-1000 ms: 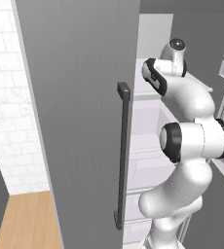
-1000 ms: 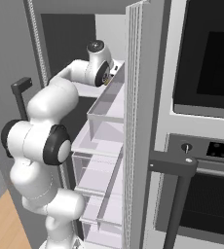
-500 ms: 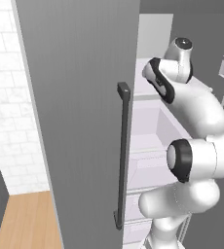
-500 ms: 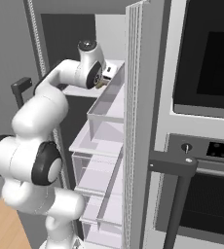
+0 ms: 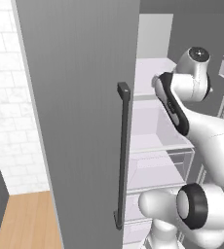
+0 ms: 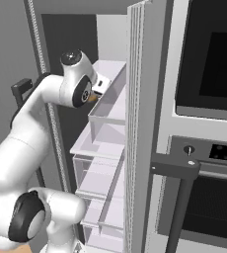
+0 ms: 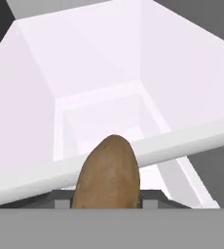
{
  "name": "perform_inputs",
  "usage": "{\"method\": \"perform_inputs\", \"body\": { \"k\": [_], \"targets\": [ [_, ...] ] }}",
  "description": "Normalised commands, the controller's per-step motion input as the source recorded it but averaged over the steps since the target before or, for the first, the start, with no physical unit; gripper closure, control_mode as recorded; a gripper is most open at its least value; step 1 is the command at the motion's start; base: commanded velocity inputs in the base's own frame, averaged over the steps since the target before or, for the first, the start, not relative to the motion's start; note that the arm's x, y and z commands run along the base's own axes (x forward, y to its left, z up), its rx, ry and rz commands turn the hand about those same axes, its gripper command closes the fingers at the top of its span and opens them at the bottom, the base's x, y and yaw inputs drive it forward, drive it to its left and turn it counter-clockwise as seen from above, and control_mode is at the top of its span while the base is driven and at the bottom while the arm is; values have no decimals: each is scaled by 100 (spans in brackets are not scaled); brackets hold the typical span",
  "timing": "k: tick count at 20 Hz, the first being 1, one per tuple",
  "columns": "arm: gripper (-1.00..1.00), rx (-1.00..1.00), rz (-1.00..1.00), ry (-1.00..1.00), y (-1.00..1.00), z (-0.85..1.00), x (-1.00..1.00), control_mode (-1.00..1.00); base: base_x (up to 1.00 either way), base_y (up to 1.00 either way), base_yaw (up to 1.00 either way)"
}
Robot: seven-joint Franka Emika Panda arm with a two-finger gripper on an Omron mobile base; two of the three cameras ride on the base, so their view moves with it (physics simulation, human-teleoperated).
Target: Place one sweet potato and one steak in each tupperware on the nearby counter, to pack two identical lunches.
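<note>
Beside the open fridge door (image 5: 80,112), with its dark vertical handle (image 5: 122,155), the white arm (image 6: 34,128) reaches up into the pale fridge interior (image 5: 155,146). To the right of that door stands the wall oven (image 6: 204,123), the dark handle (image 6: 177,170) of the fridge's right door jutting forward. Inside, past the door, clear shelves and drawers (image 6: 98,170) are stacked one under another. And up at the top shelf (image 6: 113,99) by the door's upper edge, the gripper (image 7: 106,202) is pinching a brown sweet potato (image 7: 108,172), jaws pressed against its sides. From the hand's camera the potato hangs just in front of the shelf's white front rail (image 7: 148,148), with the deep white compartment beyond.
</note>
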Motion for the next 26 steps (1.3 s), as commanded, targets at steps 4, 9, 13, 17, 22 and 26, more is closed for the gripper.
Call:
{"method": "perform_inputs", "body": {
  "k": [4,9,13,17,22,26],
  "targets": [
    [100,-2,-2,0,0,0,-100,-100,0,0,0],
    [100,-1,0,-3,0,0,-100,-100,0,0,0],
    [100,-7,0,-3,8,-8,-100,-100,0,0,0],
    [100,-12,0,0,43,-27,-100,-100,0,0,0],
    [100,-13,5,-5,61,-56,-100,-100,0,0,0],
    [100,-3,4,-3,25,-29,-50,100,-50,15,5]
  ]
}}
